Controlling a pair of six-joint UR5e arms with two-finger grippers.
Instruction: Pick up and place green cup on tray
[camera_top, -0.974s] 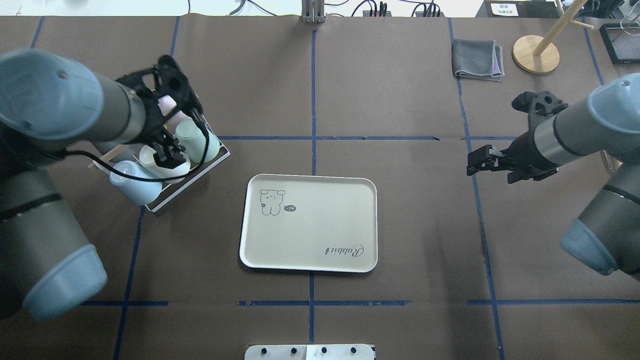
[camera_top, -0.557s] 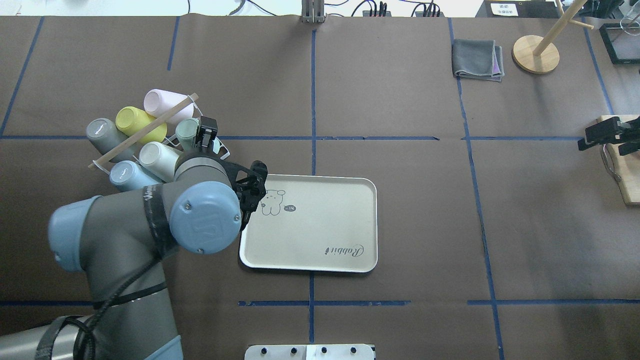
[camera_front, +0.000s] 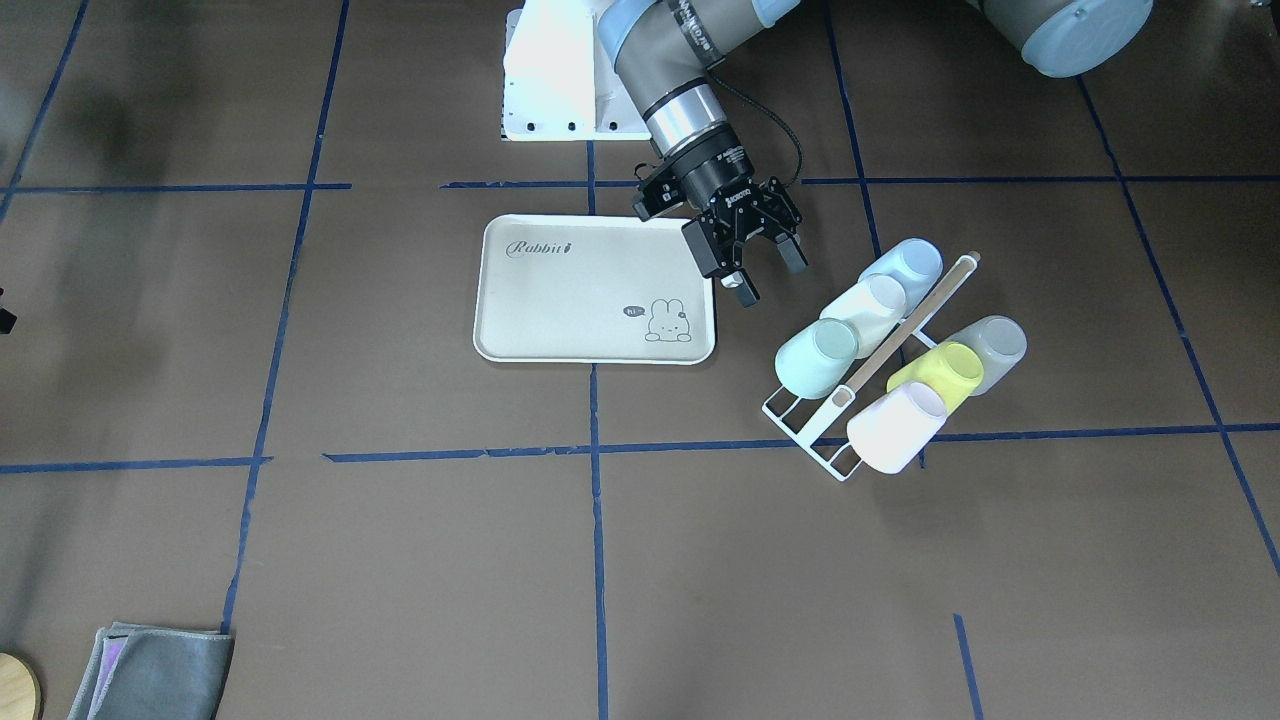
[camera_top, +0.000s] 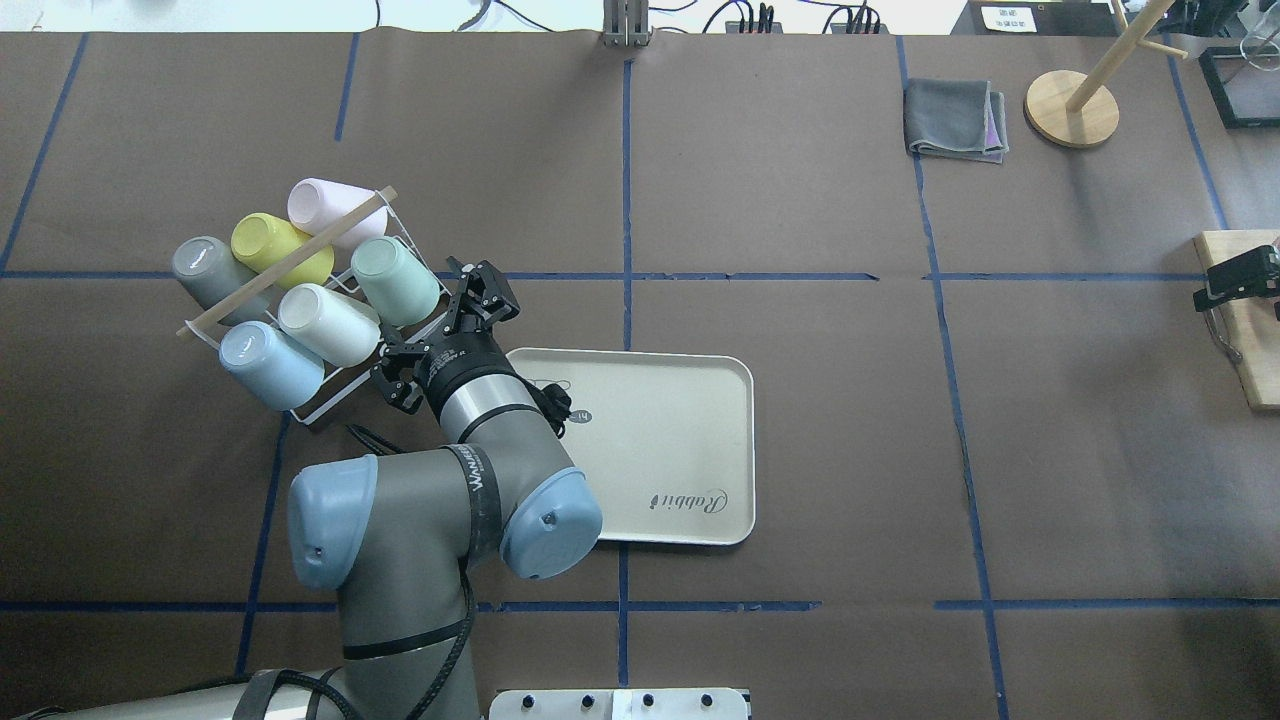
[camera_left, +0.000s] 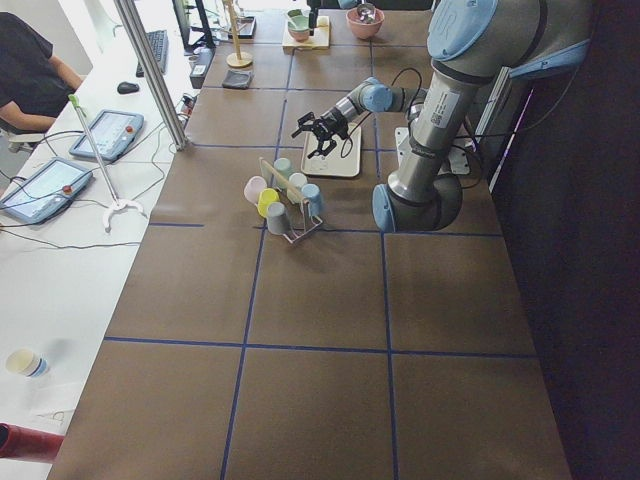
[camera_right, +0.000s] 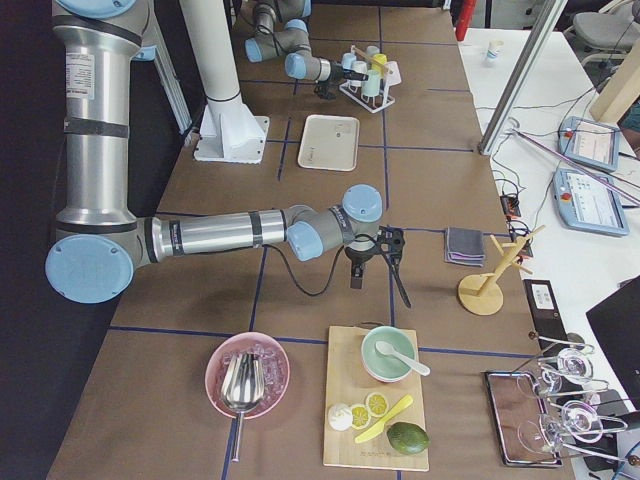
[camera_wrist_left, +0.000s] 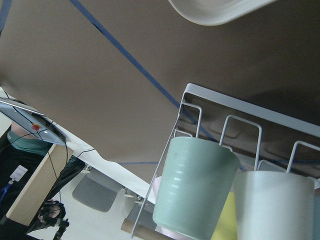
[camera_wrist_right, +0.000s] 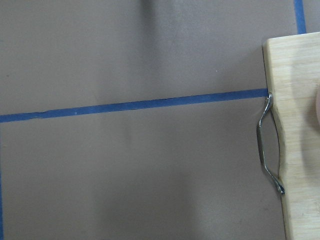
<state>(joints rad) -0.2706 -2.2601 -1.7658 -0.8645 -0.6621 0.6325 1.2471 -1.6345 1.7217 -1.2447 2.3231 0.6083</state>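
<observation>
Mint-green cup (camera_top: 395, 280) is sitting on the white wire rack (camera_wrist_left: 240, 104), not on the tray (camera_top: 650, 440). It's leaning tilted, closed end uppermost, at the rack end nearest the tray. It's matte, plain, slightly tapered and has no handle. Faint horizontal lines are showing round the body in the left wrist view.

It's heading a row of three, with the cream-white cup (camera_top: 330, 325) just beside it and the pale blue cup (camera_top: 270, 365) after that. Pink cup (camera_top: 325, 205), yellow cup (camera_top: 270, 240) and grey cup (camera_top: 205, 265) are making up the other row. A wooden bar (camera_top: 290, 260) is running along the rack's top between the rows.

Left hand (camera_front: 768, 277) is hovering between the tray's corner and the rack, fingers spread wide, gripping nothing and touching nothing. It's pointing at the green cup, near it but apart. The left wrist view is showing the cup straight ahead, with a tray corner at the top edge. In the overhead view the left arm is covering the tray's near-left corner and part of the bunny drawing.

Tray is lying flat mid-bench (camera_top: 800, 400), cream with rounded corners and "Rabbit" script along one edge.

Right hand (camera_top: 1215, 288) is hanging well off at the bench's right end, beside a wooden board (camera_top: 1245, 340) with a metal handle (camera_wrist_right: 265, 145). It's only partly in frame overhead, but it's open and carrying nothing.
</observation>
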